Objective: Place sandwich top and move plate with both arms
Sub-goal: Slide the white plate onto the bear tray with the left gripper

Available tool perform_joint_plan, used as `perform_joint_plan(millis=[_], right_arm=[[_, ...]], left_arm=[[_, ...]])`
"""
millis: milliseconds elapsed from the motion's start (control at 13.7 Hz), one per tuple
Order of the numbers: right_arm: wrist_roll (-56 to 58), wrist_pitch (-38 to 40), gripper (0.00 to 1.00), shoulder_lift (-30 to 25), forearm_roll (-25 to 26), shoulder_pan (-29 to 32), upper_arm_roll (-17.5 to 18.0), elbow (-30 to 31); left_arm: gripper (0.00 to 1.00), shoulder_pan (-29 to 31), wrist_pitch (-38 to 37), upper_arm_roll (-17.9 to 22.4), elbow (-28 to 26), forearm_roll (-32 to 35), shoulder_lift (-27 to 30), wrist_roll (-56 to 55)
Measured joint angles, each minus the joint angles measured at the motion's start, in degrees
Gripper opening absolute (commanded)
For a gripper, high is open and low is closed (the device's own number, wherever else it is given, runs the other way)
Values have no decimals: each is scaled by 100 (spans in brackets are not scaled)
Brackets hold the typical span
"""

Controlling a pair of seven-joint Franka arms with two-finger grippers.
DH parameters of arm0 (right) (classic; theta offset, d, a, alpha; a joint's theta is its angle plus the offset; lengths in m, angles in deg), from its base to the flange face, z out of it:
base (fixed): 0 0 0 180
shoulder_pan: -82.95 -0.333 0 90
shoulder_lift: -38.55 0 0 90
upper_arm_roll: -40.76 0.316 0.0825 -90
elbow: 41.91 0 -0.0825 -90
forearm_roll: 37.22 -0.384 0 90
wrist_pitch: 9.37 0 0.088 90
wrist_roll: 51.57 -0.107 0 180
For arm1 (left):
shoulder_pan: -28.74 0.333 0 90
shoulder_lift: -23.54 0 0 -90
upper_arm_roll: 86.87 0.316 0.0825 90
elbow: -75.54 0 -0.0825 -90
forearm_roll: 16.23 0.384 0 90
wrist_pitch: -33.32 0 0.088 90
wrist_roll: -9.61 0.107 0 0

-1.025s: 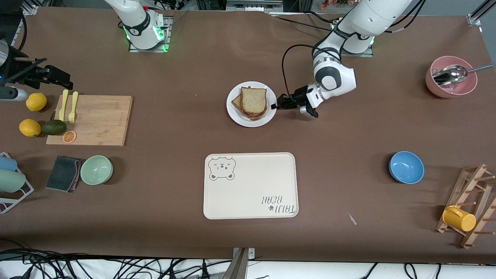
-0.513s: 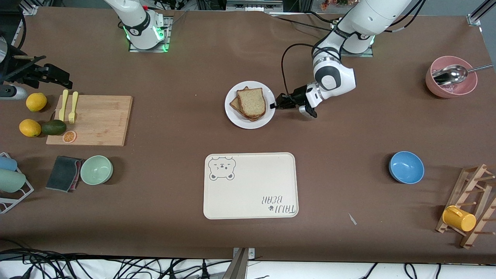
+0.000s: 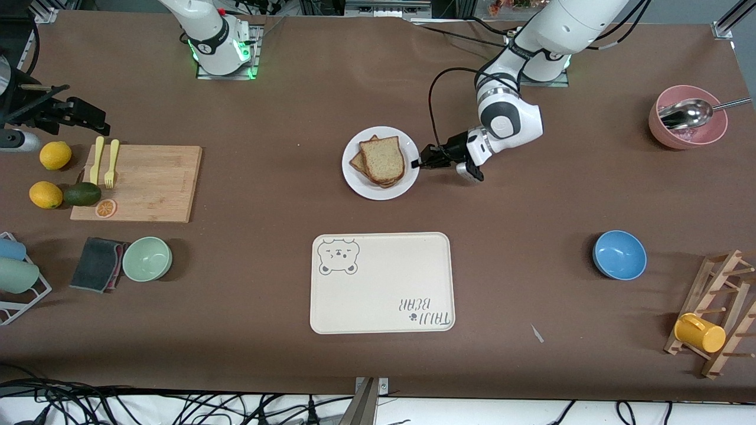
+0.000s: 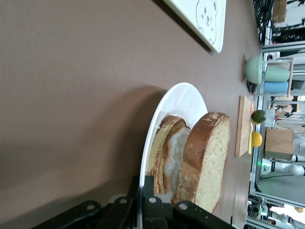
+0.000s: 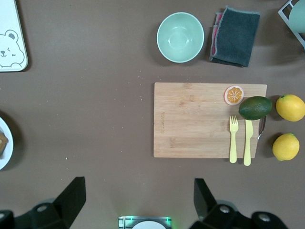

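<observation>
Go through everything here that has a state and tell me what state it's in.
sandwich top: lying on the stack on the plate
plate: rim clamped by left tool
left tool: shut on the plate
right tool: open, waiting above the cutting board
tray: bare

The plate (image 3: 378, 188) is sitting near the middle of the table (image 3: 266, 295) with the sandwich top (image 3: 383, 158) lying on the stack in it, and the tray (image 3: 382, 283) is lying nearer the front camera's edge of the table.
</observation>
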Motion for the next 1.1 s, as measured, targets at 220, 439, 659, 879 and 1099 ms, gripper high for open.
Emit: perform_joint_plan(millis=[220, 439, 659, 879, 1099], right_arm=[[0, -7, 100, 0, 0, 0, 0, 0], [0, -33, 100, 0, 0, 0, 1, -1], [-2, -36, 100, 0, 0, 0, 10, -3], [-2, -39, 100, 0, 0, 0, 18, -6], [-2, -40, 100, 0, 0, 0, 19, -7]], left_arm=[[0, 71, 46, 29, 170, -5, -1, -1], [0, 186, 68, 36, 411, -8, -1, -15], [0, 382, 69, 40, 686, -9, -2, -27], [0, 542, 69, 43, 1107, -11, -28, -196], [0, 562, 73, 64, 1647, -11, -253, -384]])
